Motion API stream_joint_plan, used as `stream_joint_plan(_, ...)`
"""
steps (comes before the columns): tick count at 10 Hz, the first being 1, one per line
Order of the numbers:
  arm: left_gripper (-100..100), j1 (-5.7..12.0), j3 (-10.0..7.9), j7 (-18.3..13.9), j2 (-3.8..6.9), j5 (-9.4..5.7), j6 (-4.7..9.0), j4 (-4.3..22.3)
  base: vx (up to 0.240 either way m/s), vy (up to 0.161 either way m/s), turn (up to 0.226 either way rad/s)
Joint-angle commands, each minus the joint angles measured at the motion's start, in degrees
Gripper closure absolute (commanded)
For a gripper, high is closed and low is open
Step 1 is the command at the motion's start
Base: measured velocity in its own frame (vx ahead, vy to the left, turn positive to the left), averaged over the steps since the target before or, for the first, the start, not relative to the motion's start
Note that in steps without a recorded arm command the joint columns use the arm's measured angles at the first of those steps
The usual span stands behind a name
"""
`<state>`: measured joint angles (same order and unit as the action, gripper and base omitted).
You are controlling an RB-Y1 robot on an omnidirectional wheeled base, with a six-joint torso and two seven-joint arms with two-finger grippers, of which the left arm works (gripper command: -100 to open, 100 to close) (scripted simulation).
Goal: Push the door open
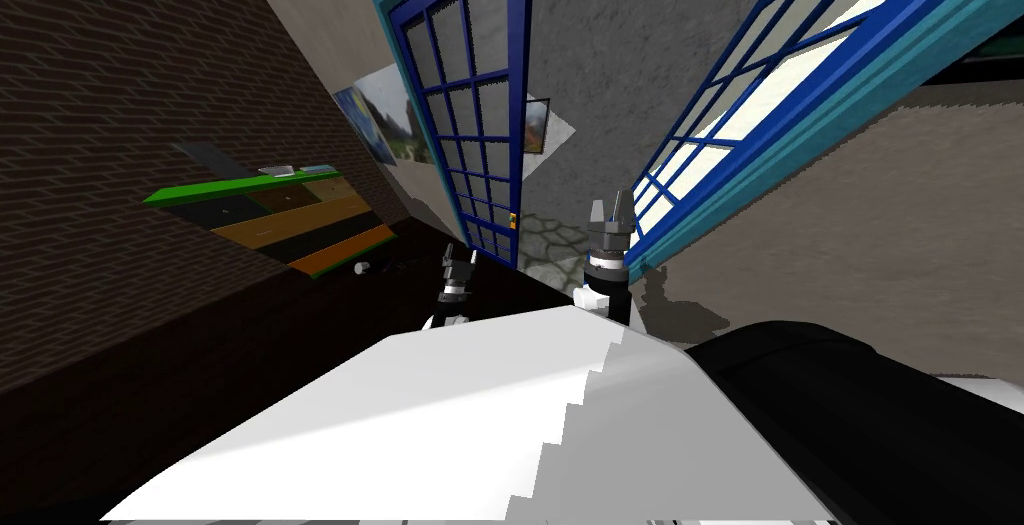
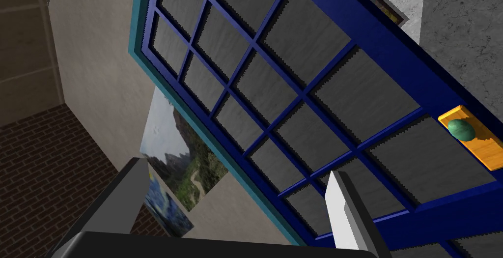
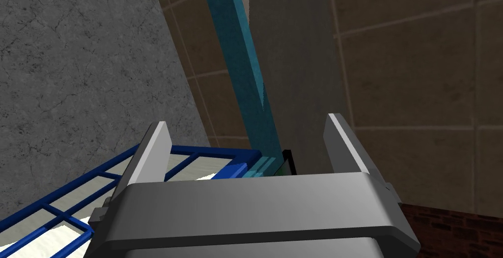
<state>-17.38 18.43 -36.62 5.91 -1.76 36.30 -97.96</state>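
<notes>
A double door with blue bars and glass panes stands ahead. Its left leaf (image 1: 462, 99) is close in front of my left gripper (image 1: 458, 259), whose fingers are open and apart from the panes (image 2: 294, 88). A green knob (image 2: 461, 129) on an orange plate sits at that leaf's free edge. The right leaf (image 1: 745, 99) is swung wide. My right gripper (image 1: 610, 214) hangs open by its lower corner, beside the teal door frame (image 3: 240, 58), holding nothing. The right leaf's blue bars (image 3: 73, 201) lie beside its left finger.
A grey stone wall and a cobbled floor (image 1: 545, 234) show through the gap between the leaves. On the left stands a green-topped chest with orange drawers (image 1: 290, 214) against a dark brick wall. Landscape posters (image 2: 179, 166) hang beside the left leaf.
</notes>
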Motion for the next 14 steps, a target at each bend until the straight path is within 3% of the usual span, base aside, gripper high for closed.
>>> stream_joint_plan(1,-100,0.59,0.94,-1.93,-0.1,-0.13,0.17,1.77,0.105,0.01,-0.009)
stream_joint_plan(14,-100,5.13,7.91,-16.73,-0.41,-1.39,2.73,17.03,0.1,0.005,-0.01)
